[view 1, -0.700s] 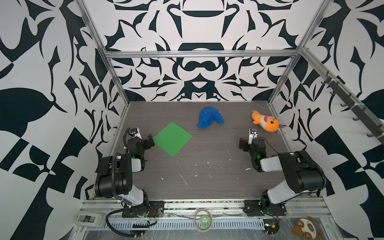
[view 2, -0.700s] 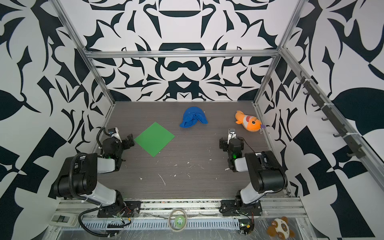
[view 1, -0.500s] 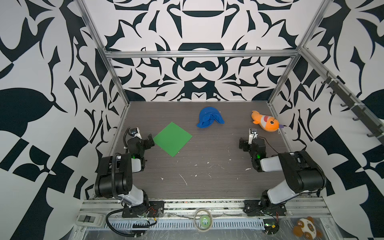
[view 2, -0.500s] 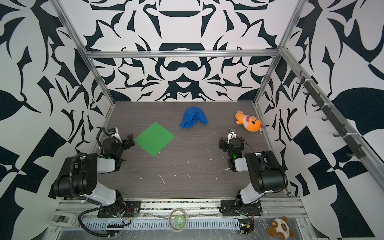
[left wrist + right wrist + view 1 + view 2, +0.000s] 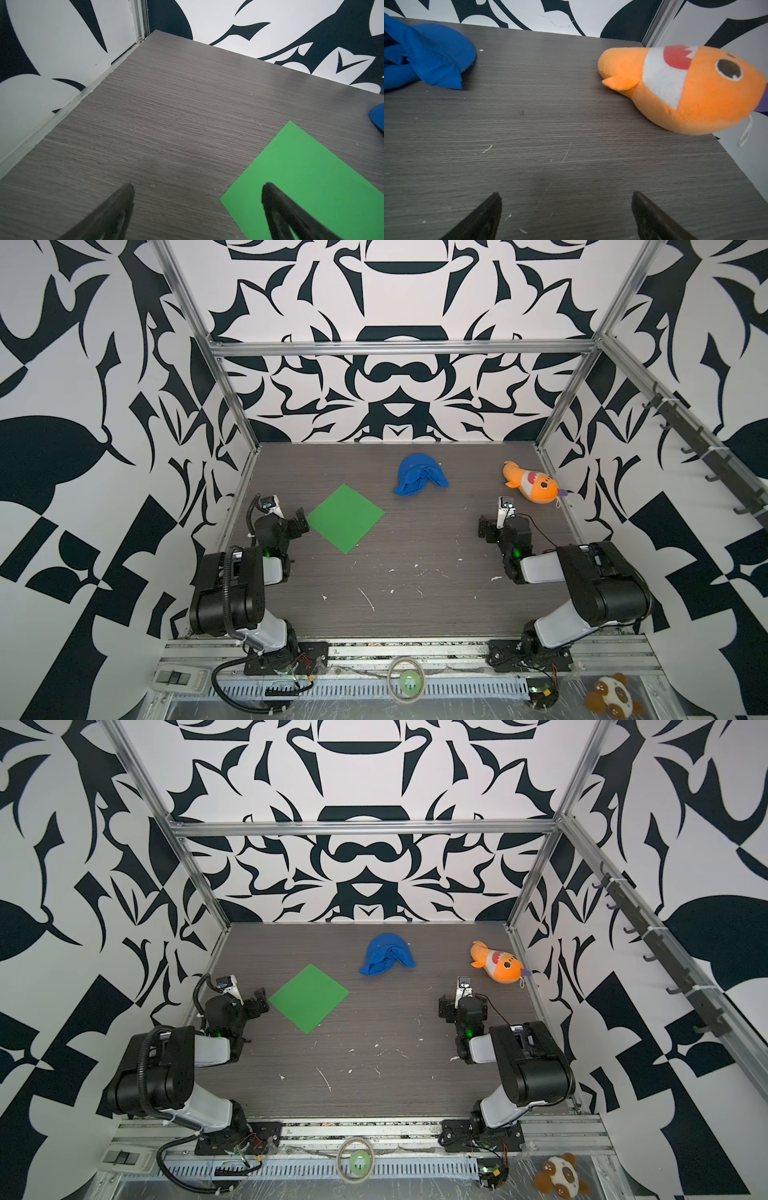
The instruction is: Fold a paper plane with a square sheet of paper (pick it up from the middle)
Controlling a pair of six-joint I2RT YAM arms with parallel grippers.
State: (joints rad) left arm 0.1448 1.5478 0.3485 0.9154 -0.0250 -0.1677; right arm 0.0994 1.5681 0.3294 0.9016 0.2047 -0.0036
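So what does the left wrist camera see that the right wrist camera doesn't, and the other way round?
Only the left wrist view shows the square sheet of paper, lying flat, with one fingertip of the left gripper overlapping it in the picture. Only the right wrist view shows the orange plush fish and the right gripper. Both show the dark table, the patterned walls, open jaws holding nothing, and the blue cloth, though the left wrist view catches only a sliver.

Bright, even light fills my cell, leaving only faint, soft shadows on the tabletop point(image 5: 550, 124). In both top views the wide lens splays the walls point(image 5: 83, 406) outward. My own fingertips point(image 5: 121, 205), close up, look dark and blurred.
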